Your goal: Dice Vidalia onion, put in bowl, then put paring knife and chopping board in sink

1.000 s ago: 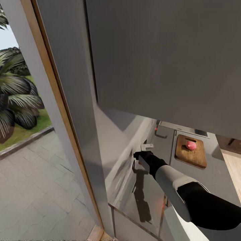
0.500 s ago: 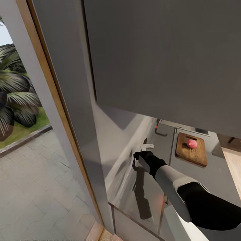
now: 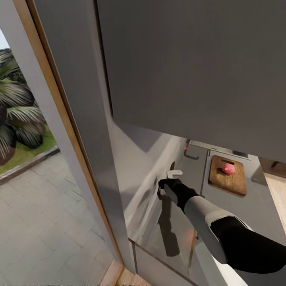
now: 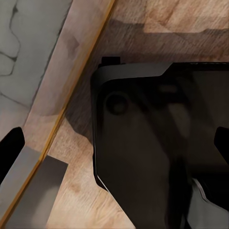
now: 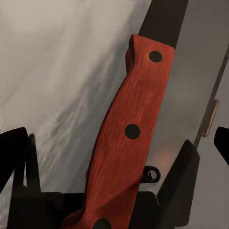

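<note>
My right hand (image 3: 163,186) was open around the red-handled paring knife (image 5: 125,138) above the tabletop (image 3: 174,234). The Vidalia onion (image 3: 228,168) sat whole on the chopping board (image 3: 227,182); dicing remained undone.

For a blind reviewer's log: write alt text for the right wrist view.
A paring knife with a red wooden handle and three dark rivets lies between the right gripper's dark fingers, its dark blade pointing away. Beneath it is the grey, reflective steel countertop. The fingers are open and do not press the handle.
</note>
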### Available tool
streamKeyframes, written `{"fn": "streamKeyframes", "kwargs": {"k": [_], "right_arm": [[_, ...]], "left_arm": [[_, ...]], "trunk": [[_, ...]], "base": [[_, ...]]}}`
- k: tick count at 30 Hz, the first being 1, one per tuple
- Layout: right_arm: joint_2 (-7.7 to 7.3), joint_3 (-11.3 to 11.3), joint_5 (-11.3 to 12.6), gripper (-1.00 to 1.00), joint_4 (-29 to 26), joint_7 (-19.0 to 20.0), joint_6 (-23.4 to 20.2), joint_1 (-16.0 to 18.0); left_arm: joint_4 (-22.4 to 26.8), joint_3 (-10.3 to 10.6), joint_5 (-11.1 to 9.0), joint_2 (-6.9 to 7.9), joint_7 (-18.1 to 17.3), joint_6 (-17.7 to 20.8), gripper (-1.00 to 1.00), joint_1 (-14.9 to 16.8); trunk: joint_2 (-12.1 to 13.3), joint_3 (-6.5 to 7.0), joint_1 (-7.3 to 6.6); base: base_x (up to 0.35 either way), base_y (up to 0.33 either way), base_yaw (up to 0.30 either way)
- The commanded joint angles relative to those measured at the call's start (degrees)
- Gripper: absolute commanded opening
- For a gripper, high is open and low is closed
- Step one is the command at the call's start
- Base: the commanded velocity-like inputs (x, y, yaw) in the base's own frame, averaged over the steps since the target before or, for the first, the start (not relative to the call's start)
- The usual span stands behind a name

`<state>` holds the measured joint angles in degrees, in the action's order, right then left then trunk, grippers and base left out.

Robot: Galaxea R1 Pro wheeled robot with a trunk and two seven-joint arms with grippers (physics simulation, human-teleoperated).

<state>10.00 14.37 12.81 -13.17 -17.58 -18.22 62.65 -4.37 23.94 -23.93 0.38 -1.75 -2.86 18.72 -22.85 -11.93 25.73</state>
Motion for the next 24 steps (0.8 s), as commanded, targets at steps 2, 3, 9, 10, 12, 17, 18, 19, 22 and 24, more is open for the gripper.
{"fn": "streamKeyframes", "kwargs": {"k": [2, 3, 9, 10, 12, 17, 18, 19, 22, 24], "right_arm": [[0.00, 0.40, 0.51, 1.00, 0.87, 0.10, -0.38, 0.02], [0.00, 0.40, 0.42, 1.00, 0.87, 0.88, -0.38, 0.02], [0.00, 0.40, 0.30, 1.00, 0.87, 1.27, -0.33, 0.02], [0.00, 0.40, 0.30, -1.00, 0.87, 1.30, -0.31, 0.02], [0.00, 0.40, 0.33, -1.00, 0.87, 1.31, 0.13, 0.02], [0.00, 0.40, 0.37, -1.00, 0.87, 1.32, 1.65, 0.02], [0.00, 0.40, 0.37, -1.00, 0.87, 1.32, 1.70, 0.02], [0.00, 0.40, 0.38, -1.00, 0.87, 1.32, 1.74, 0.02], [0.00, 0.40, 0.38, -1.00, 0.87, 1.32, 1.78, 0.00], [0.00, 0.40, 0.38, -1.00, 0.87, 1.32, 1.78, 0.01]], "left_arm": [[-0.20, 0.47, -0.51, -0.03, -0.18, -0.30, 1.00, 0.09], [-0.20, 0.49, -0.51, -0.03, -0.18, -0.30, 1.00, 0.09], [-0.20, 0.48, -0.51, -0.03, -0.18, -0.30, 1.00, 0.09], [-0.20, 0.47, -0.51, -0.03, -0.18, -0.30, 1.00, 0.09], [-0.20, 0.48, -0.51, -0.03, -0.18, -0.30, 1.00, 0.09], [-0.20, 0.46, -0.51, -0.03, -0.18, -0.30, 1.00, 0.09], [-0.20, 0.46, -0.51, -0.03, -0.18, -0.30, 1.00, 0.09], [-0.20, 0.43, -0.51, -0.03, -0.18, -0.30, 1.00, 0.09], [-0.20, 0.42, -0.51, -0.03, -0.18, -0.30, 1.00, 0.09], [-0.20, 0.41, -0.51, -0.01, -0.18, -0.30, 1.00, 0.09]], "trunk": [[-0.07, -0.30, 0.05], [-0.07, -0.37, 0.05], [-0.07, -0.59, 0.05], [-0.07, -0.60, 0.05], [-0.07, -0.60, 0.05], [-0.07, -0.61, 0.05], [-0.07, -0.61, 0.05], [-0.07, -0.61, 0.05], [-0.07, -0.61, 0.05], [-0.07, -0.61, 0.05]], "base": [[0.000, 0.000, 0.000], [0.000, 0.000, 0.000], [0.000, 0.000, 0.000], [0.000, 0.000, 0.000], [0.000, 0.000, 0.000], [0.000, 0.000, 0.000], [0.000, 0.000, 0.000], [0.000, 0.000, 0.000], [0.000, 0.000, 0.000], [0.000, 0.000, 0.000]]}}
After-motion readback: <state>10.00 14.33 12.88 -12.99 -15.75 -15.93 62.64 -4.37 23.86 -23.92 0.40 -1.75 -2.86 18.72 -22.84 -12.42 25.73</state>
